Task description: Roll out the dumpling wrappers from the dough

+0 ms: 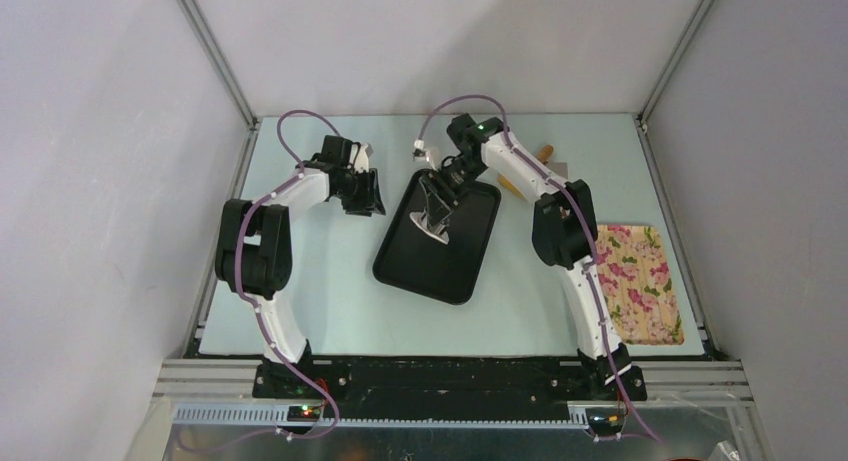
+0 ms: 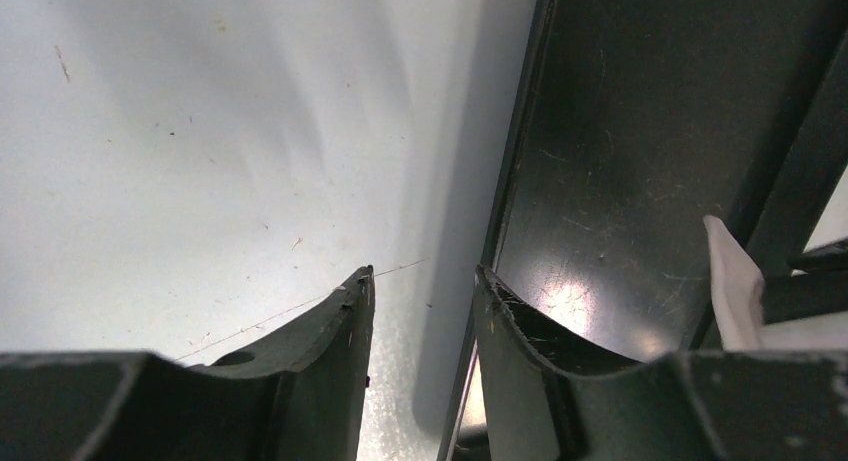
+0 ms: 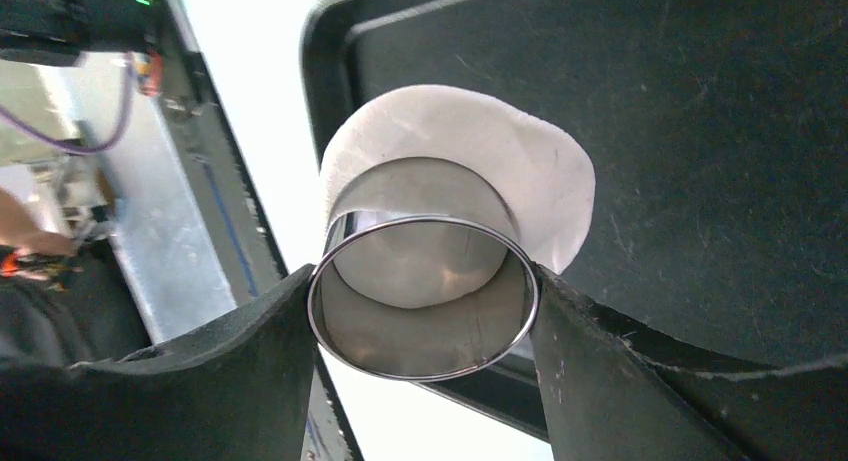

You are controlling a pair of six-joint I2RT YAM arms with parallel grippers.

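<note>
The dough is a flattened white disc above the black tray, near its middle. A round steel cup is held tilted in the air with the dough stuck to its end, and my right gripper is shut on the cup, one finger on each side. From above, the right gripper hangs over the tray, with a little of the dough showing beneath it. My left gripper is open, low at the tray's left rim. The rim runs between its fingers, close to the right one.
A floral cloth lies at the table's right edge. A wooden rolling pin lies behind the right arm, partly hidden by it. White walls close the table in at the back and sides.
</note>
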